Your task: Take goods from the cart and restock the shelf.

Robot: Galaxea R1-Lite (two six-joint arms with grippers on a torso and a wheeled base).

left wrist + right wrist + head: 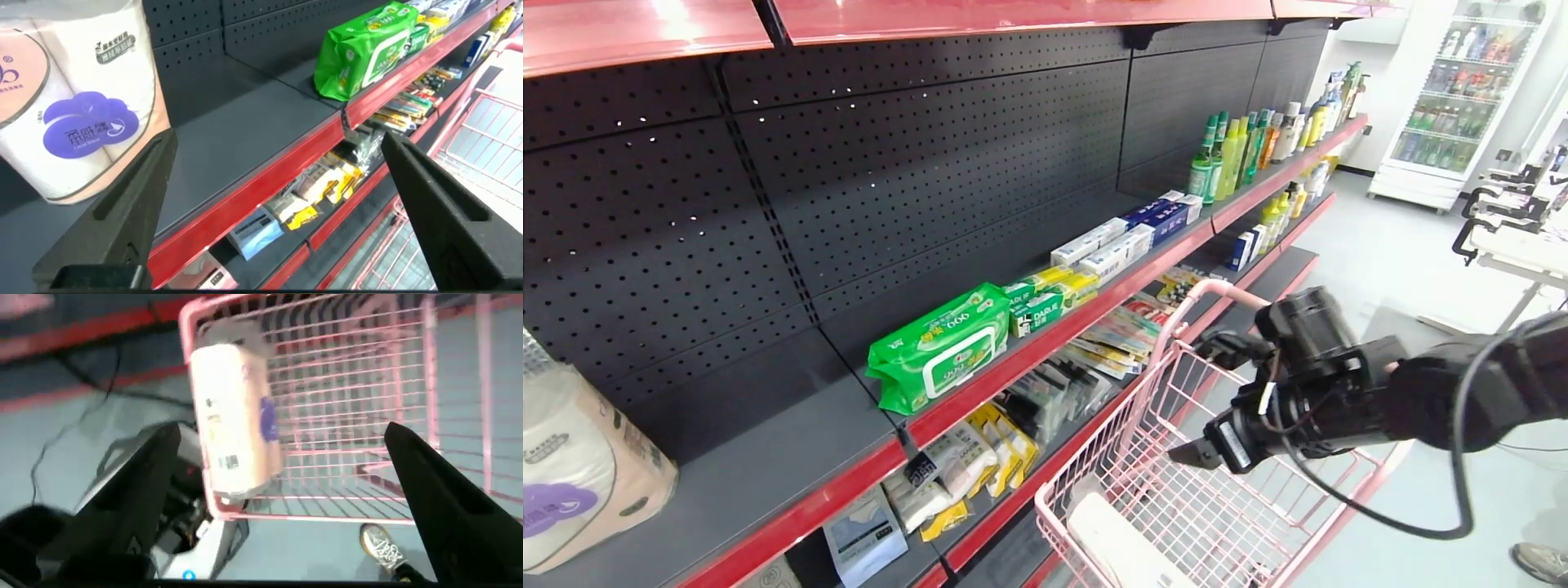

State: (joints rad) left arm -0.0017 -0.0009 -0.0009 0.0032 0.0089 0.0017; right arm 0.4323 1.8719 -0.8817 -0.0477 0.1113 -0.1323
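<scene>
A pack of toilet paper rolls [73, 106] stands on the dark shelf board [237, 139], at the left end [572, 482] in the head view. My left gripper [278, 220] hangs open and empty in front of that shelf, beside the pack. The pink wire cart [1176, 506] stands before the shelf with one white pack of toilet paper [233, 416] lying in its basket [368, 376]. Above the cart my right gripper [1205, 400] is open, holding nothing, its fingers [441, 506] spread over the basket.
A green wipes pack [939, 347] lies further right on the same shelf, then small boxes [1111, 245] and bottles [1233, 151]. Lower shelves hold packets [980, 457]. A glass-door fridge [1445, 98] and a white table [1519, 245] stand at the far right.
</scene>
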